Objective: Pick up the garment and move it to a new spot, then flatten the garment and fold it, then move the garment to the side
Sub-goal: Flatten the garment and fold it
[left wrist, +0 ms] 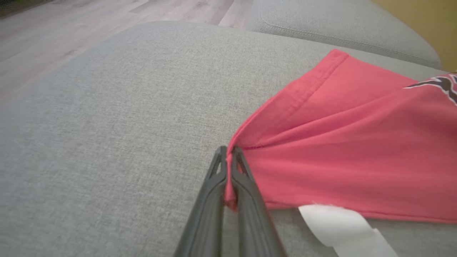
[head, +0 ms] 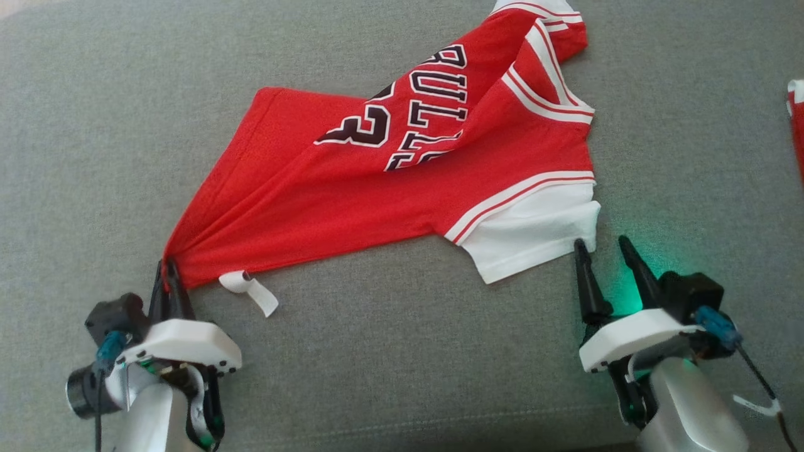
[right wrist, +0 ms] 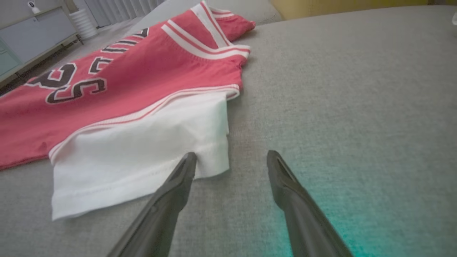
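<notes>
On the grey cushion [head: 377,351] the left gripper [head: 168,267] clamped the garment [head: 402,182] by its hem, the right gripper [head: 600,243] gaped beside its sleeve [head: 534,238]; limp cloth, seemingly best gripped at corners

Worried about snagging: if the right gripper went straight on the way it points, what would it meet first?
Likely the white sleeve of the red mesh jersey; one finger of the right gripper is at its corner, the other faces grey cushion.
</notes>
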### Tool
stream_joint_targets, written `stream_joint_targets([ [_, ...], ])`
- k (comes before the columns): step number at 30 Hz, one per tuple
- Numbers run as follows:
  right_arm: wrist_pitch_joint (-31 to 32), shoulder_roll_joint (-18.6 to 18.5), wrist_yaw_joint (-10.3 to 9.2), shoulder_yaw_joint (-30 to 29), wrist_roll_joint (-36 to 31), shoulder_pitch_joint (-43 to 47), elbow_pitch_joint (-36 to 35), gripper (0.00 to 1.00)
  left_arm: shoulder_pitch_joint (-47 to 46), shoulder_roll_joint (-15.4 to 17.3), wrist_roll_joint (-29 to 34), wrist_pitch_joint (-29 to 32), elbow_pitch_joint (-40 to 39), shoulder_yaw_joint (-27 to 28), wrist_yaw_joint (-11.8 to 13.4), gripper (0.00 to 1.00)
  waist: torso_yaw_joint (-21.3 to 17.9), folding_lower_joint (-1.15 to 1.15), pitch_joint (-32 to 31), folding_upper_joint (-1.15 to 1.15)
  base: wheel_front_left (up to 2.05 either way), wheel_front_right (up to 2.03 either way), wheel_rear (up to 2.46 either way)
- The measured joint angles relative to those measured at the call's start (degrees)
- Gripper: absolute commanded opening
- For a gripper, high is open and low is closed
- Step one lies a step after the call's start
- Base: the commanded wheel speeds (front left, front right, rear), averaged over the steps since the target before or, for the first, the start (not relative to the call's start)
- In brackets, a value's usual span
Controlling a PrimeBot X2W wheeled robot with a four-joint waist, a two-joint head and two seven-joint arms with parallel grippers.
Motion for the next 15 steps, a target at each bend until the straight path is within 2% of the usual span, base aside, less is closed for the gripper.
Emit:
stream_joint_targets([
  [6,0.00,-0.01,0.00,0.69,0.87,-0.02,-1.51,1.00,0.03,-0.02,0.30,0.00,-0.11,0.54,0.01,0.00,0.32,0.00,-0.22,0.00,0.00,0.00,0.00],
  [9,0.00,0.00,0.00,1.90,0.48,-0.46,2.36,1.00,0.05,-0.04,0.29,0.00,-0.14,0.26,0.01,0.00,0.65,0.00,-0.29,0.00,0.00,0.00,0.00],
  [10,-0.30,-0.01,0.00,2.21,0.31,-0.83,3.39,0.87,0.05,-0.03,0.29,0.00,-0.14,0.00,0.01,0.00,0.79,0.00,-0.30,0.00,0.00,0.00,0.00],
  [11,-0.52,-0.03,0.00,2.25,0.24,-1.43,4.15,0.46,0.05,-0.04,0.25,0.00,-0.16,-0.40,0.01,0.00,0.96,0.00,-0.30,0.00,0.00,0.00,0.00],
  [12,-0.52,-0.07,-0.01,2.22,0.24,-2.21,4.85,0.40,0.05,-0.03,0.19,0.00,-0.16,-0.90,0.01,0.00,1.14,0.00,-0.28,0.00,0.00,0.00,0.00],
  [13,-0.52,-0.09,0.00,2.23,0.24,-3.03,5.43,0.00,0.05,-0.03,0.19,0.00,-0.16,-1.29,0.01,0.00,1.34,0.00,-0.25,0.00,0.00,0.00,0.00],
  [15,-0.49,-0.09,0.00,2.43,0.30,-4.44,6.10,0.00,0.05,-0.03,0.19,0.00,-0.23,-1.87,0.02,0.00,1.65,0.00,-0.22,0.00,0.00,0.00,0.00],
])
